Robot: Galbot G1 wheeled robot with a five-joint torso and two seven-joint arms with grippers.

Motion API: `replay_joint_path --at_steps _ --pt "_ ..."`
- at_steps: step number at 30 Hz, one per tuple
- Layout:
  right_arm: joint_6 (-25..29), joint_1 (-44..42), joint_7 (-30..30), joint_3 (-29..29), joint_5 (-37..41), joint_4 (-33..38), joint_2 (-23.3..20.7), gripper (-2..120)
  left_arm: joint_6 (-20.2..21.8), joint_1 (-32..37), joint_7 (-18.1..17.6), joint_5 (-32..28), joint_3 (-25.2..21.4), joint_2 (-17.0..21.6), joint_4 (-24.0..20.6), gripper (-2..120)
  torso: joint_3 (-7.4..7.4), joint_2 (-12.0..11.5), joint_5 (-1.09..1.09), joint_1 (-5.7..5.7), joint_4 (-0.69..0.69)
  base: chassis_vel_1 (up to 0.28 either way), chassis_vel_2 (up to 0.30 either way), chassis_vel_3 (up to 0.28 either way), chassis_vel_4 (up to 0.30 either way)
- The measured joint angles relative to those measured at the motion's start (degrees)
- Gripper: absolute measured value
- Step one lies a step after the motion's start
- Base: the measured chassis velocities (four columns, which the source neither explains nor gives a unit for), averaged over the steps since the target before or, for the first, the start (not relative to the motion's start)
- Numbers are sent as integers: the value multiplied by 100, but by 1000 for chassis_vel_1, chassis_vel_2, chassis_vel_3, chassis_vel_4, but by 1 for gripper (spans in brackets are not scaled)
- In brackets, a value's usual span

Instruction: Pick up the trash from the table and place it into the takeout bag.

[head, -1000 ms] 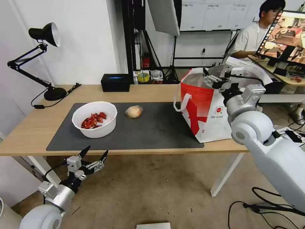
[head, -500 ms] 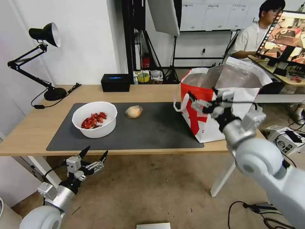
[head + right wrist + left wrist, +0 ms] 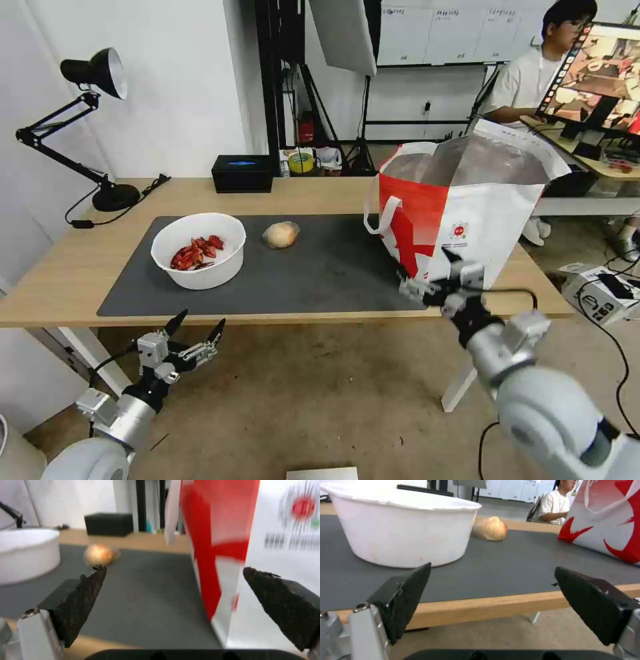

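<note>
On the dark mat [image 3: 320, 273] of the table [image 3: 60, 267] stand a white bowl of red shells [image 3: 198, 250] and a round tan bun-like lump [image 3: 281, 235]. The red-and-white takeout bag [image 3: 467, 213] stands open at the table's right end. My right gripper [image 3: 425, 267] is open and empty, low in front of the bag's near corner at the table's front edge. Its wrist view has the bag [image 3: 260, 542] close by and the lump [image 3: 99, 554] farther off. My left gripper [image 3: 202, 319] hangs open below the front edge, facing the bowl [image 3: 403, 527] and the lump [image 3: 489, 528].
A black box [image 3: 242, 173] sits at the table's back edge and a black desk lamp [image 3: 93, 73] at its back left. Behind the bag a person sits at a monitor [image 3: 593, 73]. Cables and a small box [image 3: 593, 293] lie on the floor at right.
My right arm has come down from above the bag's mouth, past its front face, to table-edge height. The left gripper has barely moved. Bowl and lump lie as before.
</note>
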Motion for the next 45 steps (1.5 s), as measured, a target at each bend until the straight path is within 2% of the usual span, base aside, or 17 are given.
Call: replay_joint_path --at_steps 5,10,33,45 --pt "267 -573 -128 -221 -629 -168 462 100 30 73 125 17 -98 1 34 100 0 0 -1 0 0 0 0 0 0" --pt "469 -710 -165 -389 -914 -358 675 100 28 128 149 18 -153 1 34 100 0 0 -1 0 0 0 0 0 0" --pt "531 -380 -160 -670 -928 -769 727 100 3 187 268 39 -224 -27 122 100 0 0 0 1 0 0 0 0 0" --pt "530 151 -26 -920 -718 -1035 676 100 -8 101 269 45 -211 -54 198 100 1 -1 -1 1 0 0 0 0 0"
